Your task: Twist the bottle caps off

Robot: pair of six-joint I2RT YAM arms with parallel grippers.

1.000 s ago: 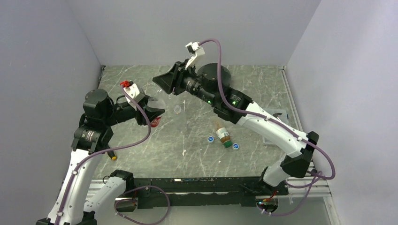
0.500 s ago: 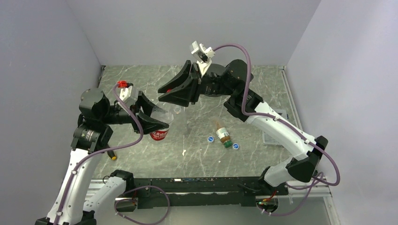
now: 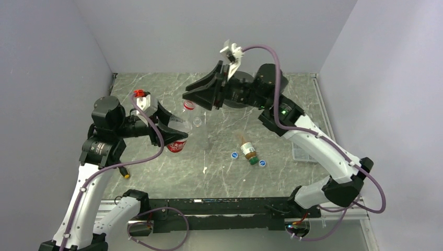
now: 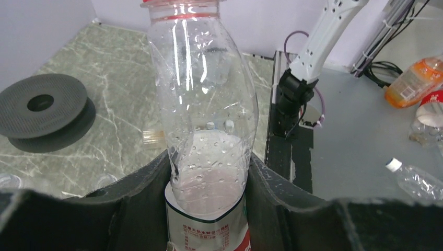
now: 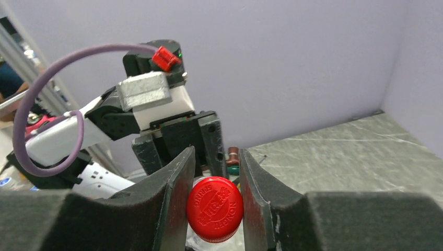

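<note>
My left gripper (image 3: 170, 133) is shut on the clear bottle with the red label (image 3: 177, 140) and holds it tilted above the table. In the left wrist view its fingers (image 4: 271, 193) clamp the bottle (image 4: 209, 104) just above the label. The bottle's red cap (image 3: 189, 105) is off, held in my right gripper (image 3: 192, 101). In the right wrist view the cap (image 5: 214, 208) sits between the two pads (image 5: 175, 193), touching both. The amber bottle (image 3: 249, 149) lies on its side mid-table. A clear bottle (image 3: 197, 122) stands open behind the held one. The other clear bottle is hidden.
Two loose blue caps (image 3: 235, 155) (image 3: 262, 163) lie beside the amber bottle. A clear tray (image 3: 304, 152) sits at the right edge. A small yellow object (image 3: 126, 175) lies front left. A black disc (image 4: 44, 102) rests on the table's far side.
My left gripper held the red-label bottle above the table and tilted its cap up. My right gripper turned and pulled the cap off.
</note>
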